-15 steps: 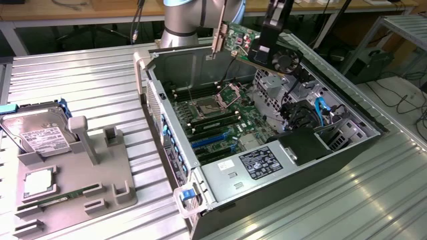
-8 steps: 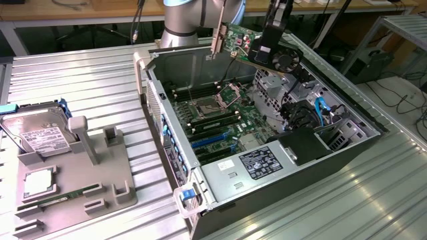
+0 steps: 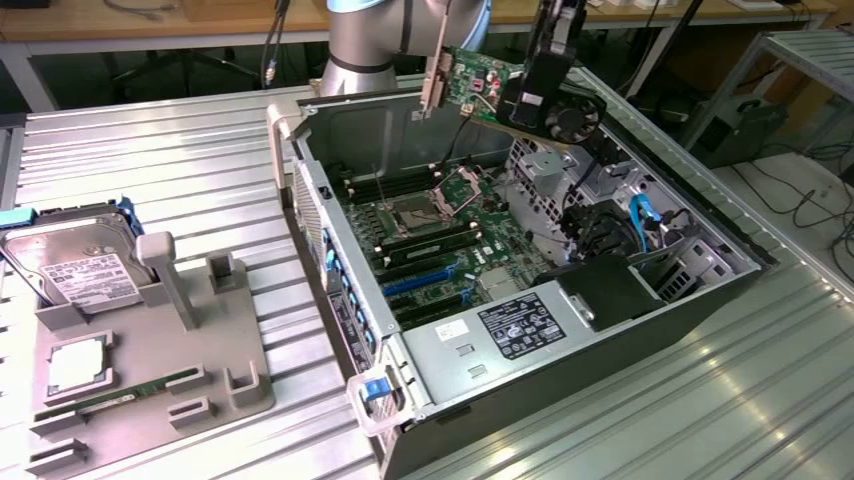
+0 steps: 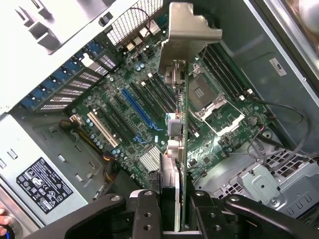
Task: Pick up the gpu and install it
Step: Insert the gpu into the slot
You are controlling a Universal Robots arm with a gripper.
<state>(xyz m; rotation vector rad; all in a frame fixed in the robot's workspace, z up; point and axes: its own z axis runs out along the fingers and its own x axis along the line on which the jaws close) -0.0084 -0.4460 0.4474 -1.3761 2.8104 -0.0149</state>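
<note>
gripper [image 3: 529, 102] pinching the gpu [image 3: 481, 82] on both faces, card hanging in air over the open PC case [image 3: 360, 130]. Wrist view: card edge-on, silver bracket [image 4: 188, 30] at the end far from the gripper, motherboard [image 4: 119, 107] with blue slot [image 4: 141, 110] and CPU socket [image 4: 218, 107] below. Exterior view adds parts tray [image 3: 160, 350] with hard drive [image 3: 78, 268] and RAM stick [image 3: 114, 397], well off from the gripper on the surface [image 3: 174, 150]. PSU label [image 3: 530, 328] print unreadable.

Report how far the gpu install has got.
Done: the gpu is picked up, clamped in the jaws. In hand: it hangs above the open computer case, over the motherboard. Left: seating it; the long blue slot is empty.
</note>
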